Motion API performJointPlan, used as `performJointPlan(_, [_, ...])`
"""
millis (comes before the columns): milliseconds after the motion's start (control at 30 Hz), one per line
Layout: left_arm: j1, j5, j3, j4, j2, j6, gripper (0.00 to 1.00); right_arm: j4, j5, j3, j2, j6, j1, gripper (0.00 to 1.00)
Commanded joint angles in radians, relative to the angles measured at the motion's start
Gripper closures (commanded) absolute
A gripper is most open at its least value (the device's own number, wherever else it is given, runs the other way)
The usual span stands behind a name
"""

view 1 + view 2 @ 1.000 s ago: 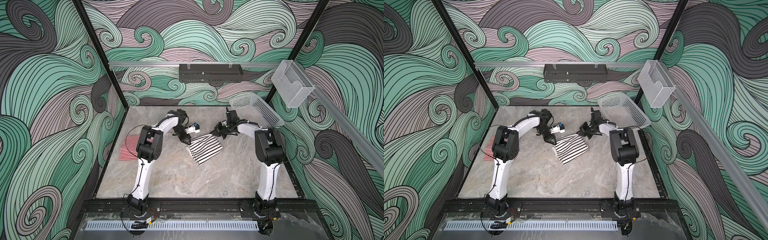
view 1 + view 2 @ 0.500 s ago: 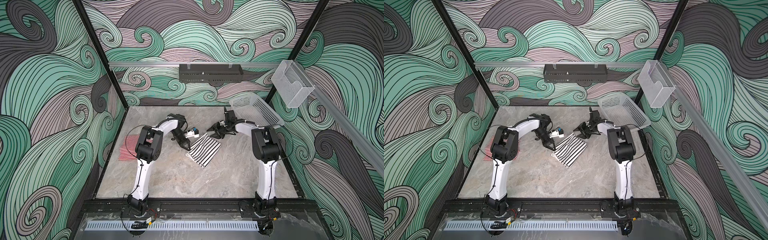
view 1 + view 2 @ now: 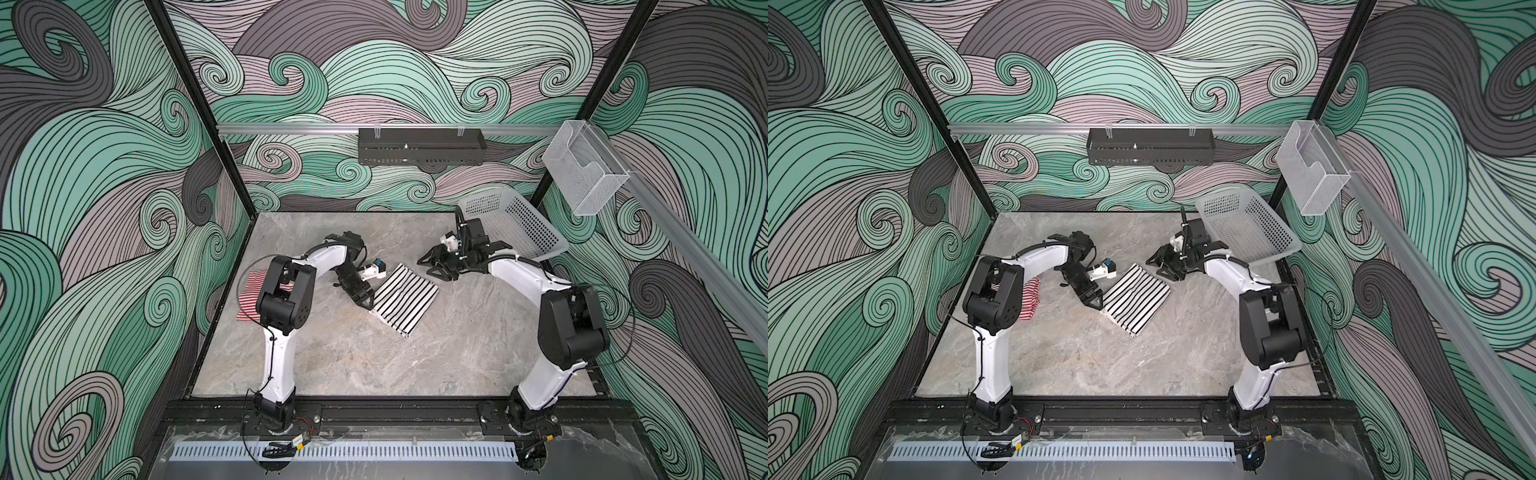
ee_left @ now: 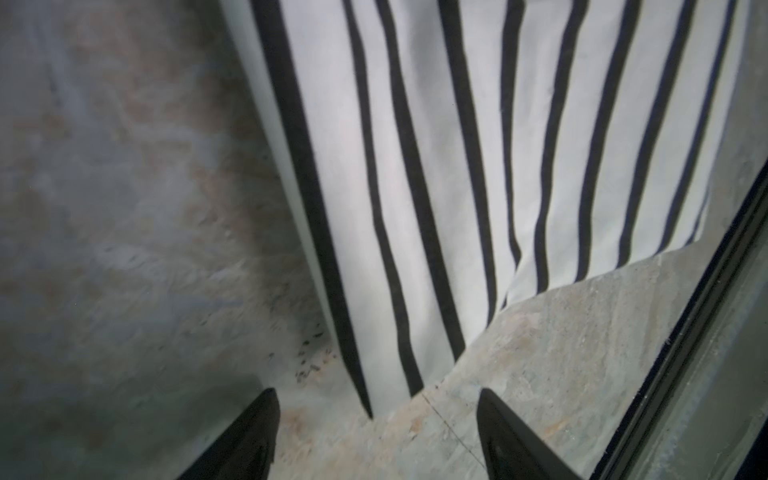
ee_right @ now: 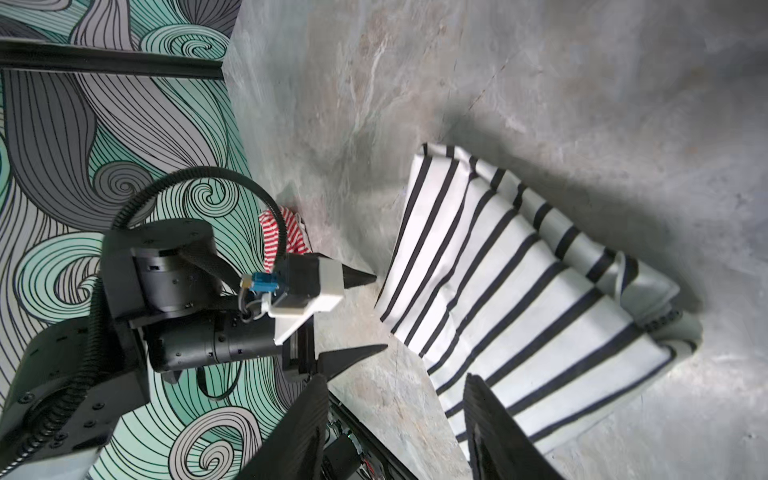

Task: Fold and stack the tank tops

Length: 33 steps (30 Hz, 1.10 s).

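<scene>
Lying folded mid-desk (image 3: 457, 353), the black-striped top (image 3: 405, 299) was free, with both jaws open and empty beside it. Folding seemed done. The next move, I think: grasp it and stack it on the red top (image 3: 250, 291) at the left edge.

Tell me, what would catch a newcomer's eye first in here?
The swirling green and grey wave walls dominate. On the marble table, a folded black-striped tank top lies at the centre between two arms, the left fingers and right fingers both open near it. A red-and-white tank top sits at the left edge, a white perforated basket at the back right.
</scene>
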Motion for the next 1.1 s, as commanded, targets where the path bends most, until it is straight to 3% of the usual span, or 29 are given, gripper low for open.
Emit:
performJointPlan(0, [-0.003, -0.036, -0.015, 0.122, -0.111, -0.067, 0.22, 0.016, 0.042, -0.074, 0.01, -0.032, 0.012, 0.5])
performJointPlan(133, [-0.071, 0.034, -0.004, 0.127, -0.138, -0.052, 0.23, 0.065, 0.043, -0.114, 0.054, -0.035, 0.015, 0.6])
performJointPlan(267, [-0.158, 0.048, 0.068, 0.076, -0.067, -0.049, 0.26, 0.108, 0.043, -0.132, 0.106, -0.037, 0.014, 0.68])
performJointPlan(467, [-0.232, -0.069, 0.168, 0.018, 0.098, -0.137, 0.29, 0.127, 0.069, -0.181, 0.135, -0.021, 0.016, 0.7])
performJointPlan(733, [-0.232, -0.138, 0.083, 0.027, 0.085, -0.125, 0.31, 0.09, 0.114, -0.263, 0.098, -0.023, 0.038, 0.7])
performJointPlan(1067, [-0.161, -0.348, 0.09, 0.056, 0.105, -0.092, 0.31, 0.132, 0.086, -0.319, 0.001, 0.075, 0.14, 0.69])
